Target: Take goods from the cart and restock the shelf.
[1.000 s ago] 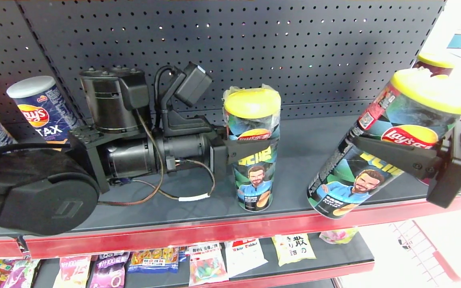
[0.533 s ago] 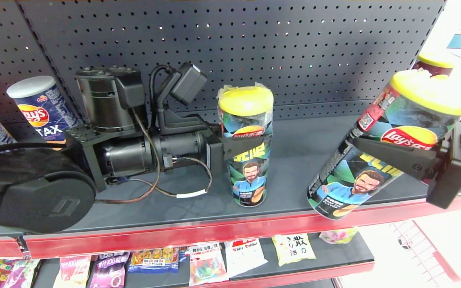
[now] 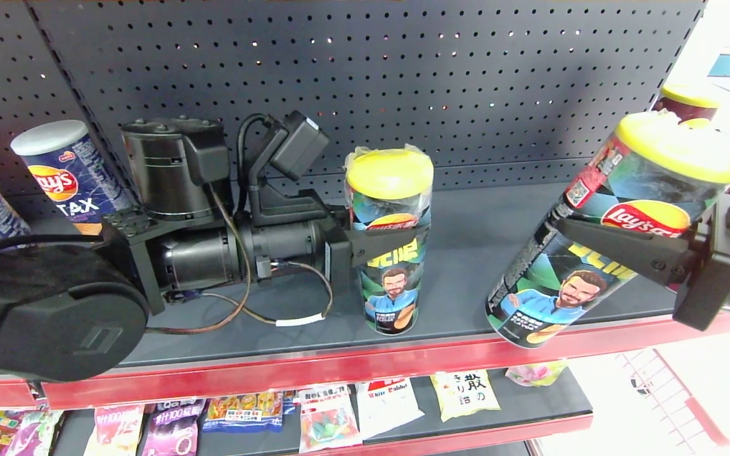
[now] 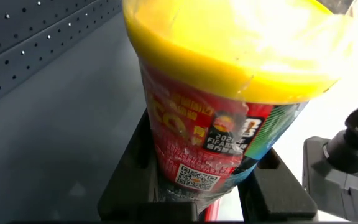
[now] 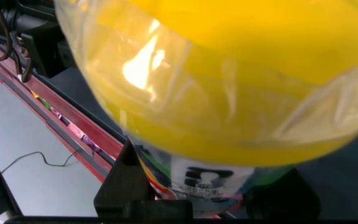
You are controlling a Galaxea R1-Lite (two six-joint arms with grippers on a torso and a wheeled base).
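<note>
The dark pegboard back panel rises behind the grey shelf, which has a red lip along its near edge.

The left gripper comes in from the left, low over the deck. Its fingers are clamped on either side of the upright chip canister about halfway up. This canister's long axis is vertical, with the yellow lid on top and the printed figure facing near. It is mid-shelf, with its base close to the red lip. I cannot tell whether the base rests on the deck or hangs just above it.

The right gripper comes in from the right and is closed around the tilted chip canister. This one leans with its yellow lid up and to the right and its base down and to the left, in front of the red lip.

2 blue canisters with white lids stand at the shelf's far left. Dark red canisters with yellow lids stand at the far right, behind the tilted one.

The lower shelf holds a row of snack bags lying flat.
</note>
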